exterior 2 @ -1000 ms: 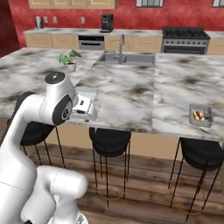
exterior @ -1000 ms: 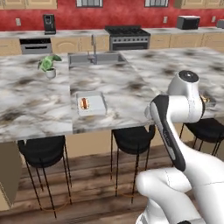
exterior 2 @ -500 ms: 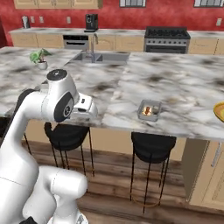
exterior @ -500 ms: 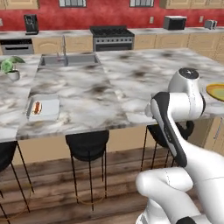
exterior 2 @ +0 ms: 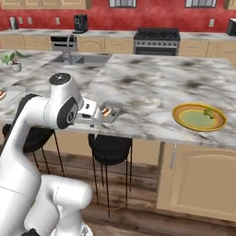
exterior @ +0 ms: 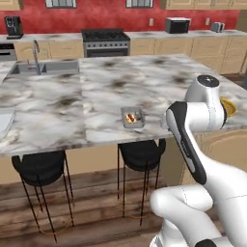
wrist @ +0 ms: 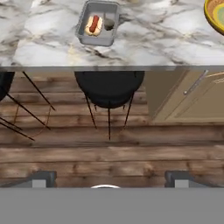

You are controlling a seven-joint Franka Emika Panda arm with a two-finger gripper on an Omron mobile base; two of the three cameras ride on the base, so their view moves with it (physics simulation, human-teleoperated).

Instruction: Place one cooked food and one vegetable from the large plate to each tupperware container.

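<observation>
Left to right along the counter (exterior 2: 152, 87): one tupperware container (exterior: 4, 120) lies at the far left of the front edge, partly cut off by the frame. A second container (exterior: 132, 117) sits near the front edge toward the middle and holds a hot dog (wrist: 92, 24) with a small dark item beside it, too small to identify. The large plate (exterior 2: 199, 116) rests near the front right corner, carrying a green vegetable (exterior 2: 209, 112) close to its far rim.

The pincer (wrist: 110, 178) stands wide and empty, off the counter's front edge, facing the stools (wrist: 108, 87) and wood floor.

Risks, as judged:
- The arm is folded in front of the counter, with the hand above the countertop's height. Lowering it toward the plate could strike the counter edge.
- The vegetable is small and sits near the rim. A wide closure may push it off the plate.
- The middle container appears filled already. Adding there would misallocate items.

The counter is grey-veined marble with a sink (exterior: 41, 67) at its rear left. Red walls, wood cabinets and a stove (exterior 2: 156, 39) stand behind.
</observation>
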